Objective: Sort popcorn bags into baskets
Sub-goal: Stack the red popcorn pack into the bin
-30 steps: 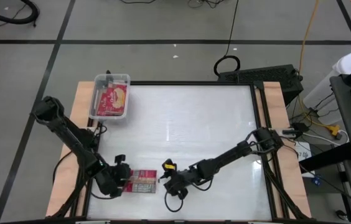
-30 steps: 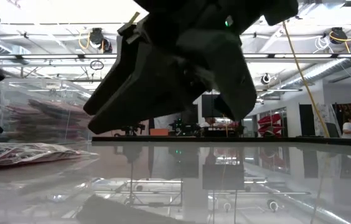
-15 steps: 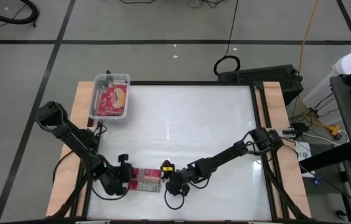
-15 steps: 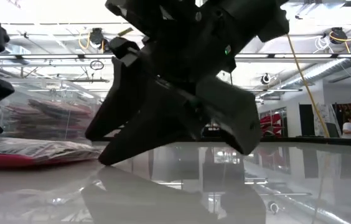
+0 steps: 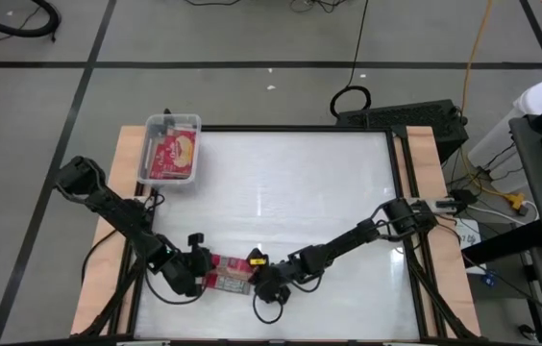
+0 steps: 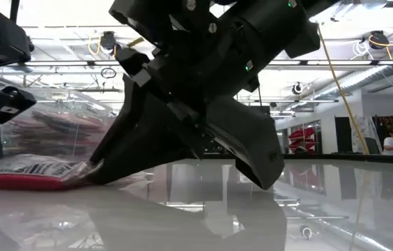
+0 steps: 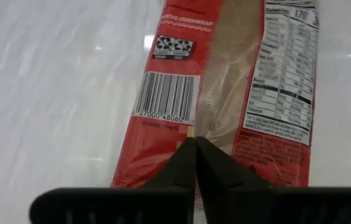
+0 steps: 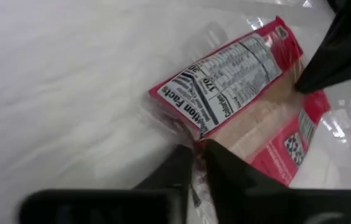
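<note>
One popcorn bag (image 5: 230, 276) lies flat near the table's near edge, back face up, showing a barcode, a nutrition panel and a brownish middle strip (image 7: 225, 74). My left gripper (image 5: 204, 272) is shut at the bag's left end. My right gripper (image 5: 255, 279) is shut at its right end. The clear basket (image 5: 170, 120) stands at the far left corner with red packets lying inside it. In the low view the basket (image 6: 50, 129) shows behind the bag (image 6: 29, 174). My left gripper rests its shut fingertips (image 7: 188, 152) on the bag's upper face at the middle strip (image 7: 210, 121), close to the bag's left end, slanting down from the table's left. The bag lies flat on the table under them. My right gripper sets its shut fingertips (image 8: 185, 155) against the bag's right end, at the crinkled clear edge (image 8: 175, 127), slanting down from the table's right. In the low view its fingertip (image 6: 95, 173) meets that end at table level.
Wooden side rails (image 5: 129, 154) run along the table's left and right edges. The wide white tabletop (image 5: 290, 192) between the basket and the arms carries nothing else. A black box and cables (image 5: 406, 115) sit beyond the far right corner.
My left gripper has moved toward the table's right, and the bag has slid a little to the right with it. My right gripper has moved down until its tips reach the bag's right end.
</note>
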Available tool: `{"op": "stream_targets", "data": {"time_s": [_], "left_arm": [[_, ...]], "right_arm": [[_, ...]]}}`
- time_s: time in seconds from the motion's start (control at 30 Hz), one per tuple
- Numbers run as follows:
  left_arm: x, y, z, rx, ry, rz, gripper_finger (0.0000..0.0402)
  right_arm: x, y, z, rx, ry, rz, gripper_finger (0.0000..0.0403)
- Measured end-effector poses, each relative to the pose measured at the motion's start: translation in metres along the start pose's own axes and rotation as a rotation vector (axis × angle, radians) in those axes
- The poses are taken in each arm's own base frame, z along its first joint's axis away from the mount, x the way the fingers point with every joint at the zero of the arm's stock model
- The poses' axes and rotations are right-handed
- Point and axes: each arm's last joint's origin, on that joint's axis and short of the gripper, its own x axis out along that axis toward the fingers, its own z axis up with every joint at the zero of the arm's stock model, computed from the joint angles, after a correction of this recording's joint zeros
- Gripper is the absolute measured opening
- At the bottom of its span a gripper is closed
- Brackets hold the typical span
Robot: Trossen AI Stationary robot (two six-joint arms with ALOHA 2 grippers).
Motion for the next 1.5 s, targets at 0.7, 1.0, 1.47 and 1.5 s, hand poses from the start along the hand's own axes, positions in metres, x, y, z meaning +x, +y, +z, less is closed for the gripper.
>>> {"op": "stream_targets", "data": {"time_s": [0.7,1.0,1.47,1.5], "left_arm": [[-0.071,-0.016,0.035,0.180,-0.336,0.018,0.0099],[-0.053,-0.036,0.041,0.255,-0.491,0.105,0.0256],[-0.010,-0.016,0.041,0.131,-0.429,0.356,0.0271],[-0.009,-0.013,0.042,0.118,-0.421,0.366,0.0254]], "right_arm": [[-0.055,-0.039,0.030,0.404,-0.091,-0.114,0.0001],[-0.073,-0.066,0.029,0.697,-0.141,-0.178,0.0000],[-0.072,-0.087,0.020,0.878,-0.185,-0.210,0.0000],[-0.072,-0.087,0.019,0.884,-0.185,-0.210,0.0000]]}}
